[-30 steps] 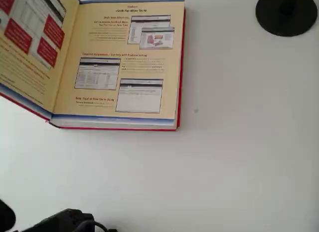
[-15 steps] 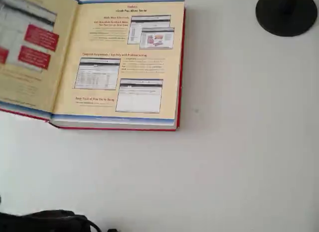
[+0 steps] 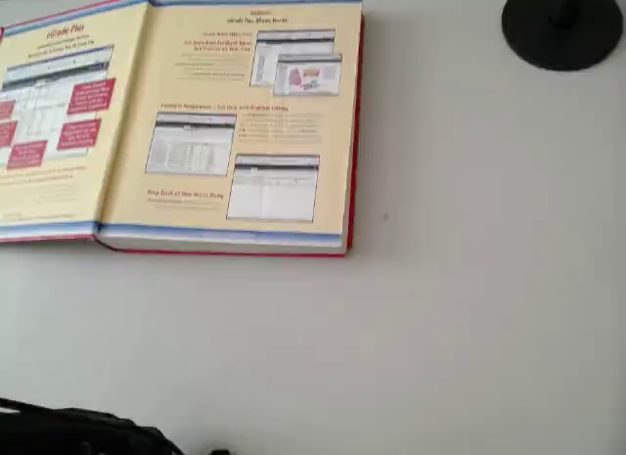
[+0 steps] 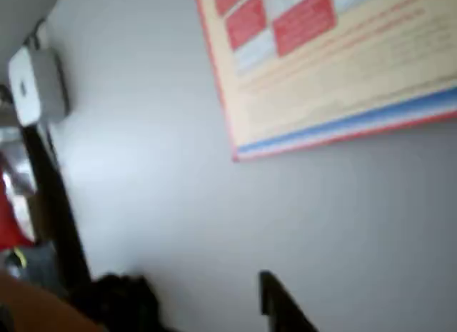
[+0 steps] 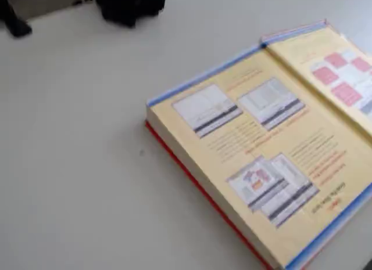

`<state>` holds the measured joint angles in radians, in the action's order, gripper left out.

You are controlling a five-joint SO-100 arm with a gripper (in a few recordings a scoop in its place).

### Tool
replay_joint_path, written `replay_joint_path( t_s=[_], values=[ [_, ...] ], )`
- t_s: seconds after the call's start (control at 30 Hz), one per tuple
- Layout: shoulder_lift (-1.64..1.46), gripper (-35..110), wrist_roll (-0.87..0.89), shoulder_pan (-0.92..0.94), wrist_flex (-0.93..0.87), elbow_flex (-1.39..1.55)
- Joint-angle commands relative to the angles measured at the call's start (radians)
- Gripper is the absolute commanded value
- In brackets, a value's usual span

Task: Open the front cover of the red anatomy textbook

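Observation:
The red anatomy textbook (image 3: 235,122) lies open on the white table, its yellowish first page facing up; it shows again in the fixed view (image 5: 256,148). The front cover (image 3: 59,122) rests flat to the left in the overhead view, inner face up with red boxes. In the wrist view its corner (image 4: 328,75) fills the upper right. My arm (image 3: 68,433) is a black shape at the bottom left edge, well clear of the book. One dark finger (image 4: 277,305) pokes up from the bottom of the wrist view over bare table, holding nothing.
A black round base (image 3: 560,24) stands at the top right of the overhead view. A small white box (image 4: 36,82) and dark cables sit at the left of the wrist view. A black bulky shape (image 5: 131,4) is at the far table edge.
The front cover, raised at an angle a second ago, has dropped flat onto the table at the left. My arm has drawn back toward the bottom left edge.

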<state>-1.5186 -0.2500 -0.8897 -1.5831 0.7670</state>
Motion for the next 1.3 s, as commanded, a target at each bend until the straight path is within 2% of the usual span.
replay_joint_path(
  t_s=[0.0, 0.4, 0.6, 0.77, 1.0, 1.17, 1.27],
  values=[
    [-0.107, 42, 0.011, 0.169, -0.020, -0.055],
    [-0.278, 35, 0.117, 0.707, -0.179, -0.055],
    [-0.442, 29, 0.133, 0.877, -0.221, 0.067],
    [-0.730, 23, 0.153, 0.920, -0.181, 0.403],
    [-1.381, 12, 0.153, 0.974, 0.037, 1.143],
    [-1.646, 4, 0.115, 1.039, 0.074, 1.473],
    [-1.704, 0, 0.075, 1.089, 0.097, 1.559]
  ],
)
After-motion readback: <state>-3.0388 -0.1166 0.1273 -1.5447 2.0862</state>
